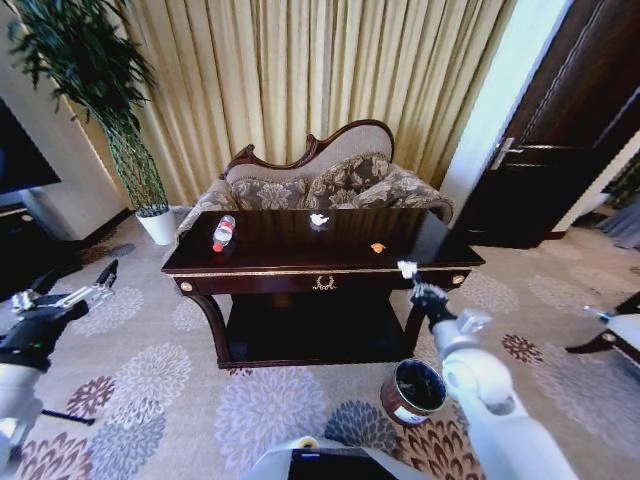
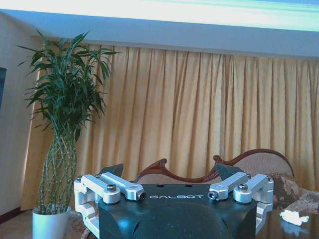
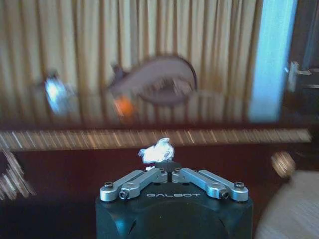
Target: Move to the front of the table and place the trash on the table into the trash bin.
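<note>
Right gripper (image 1: 408, 272) sits just off the table's (image 1: 300, 258) front edge near its right corner, fingers pinched together on a white crumpled scrap (image 3: 157, 151) that sticks up from the tips. Trash bin (image 1: 413, 392) stands on the carpet below that corner, beside the right arm. Clear bottle (image 1: 223, 232) with red cap lies on its side near the table's left edge. Second white scrap (image 1: 319, 219) rests near the back edge at the middle; tiny orange piece (image 1: 377, 247) lies toward the front right. Left gripper (image 1: 88, 291) hangs well off the table's left end over the carpet, fingers spread wide and empty. Sofa (image 1: 320, 185) stands behind the table.
</note>
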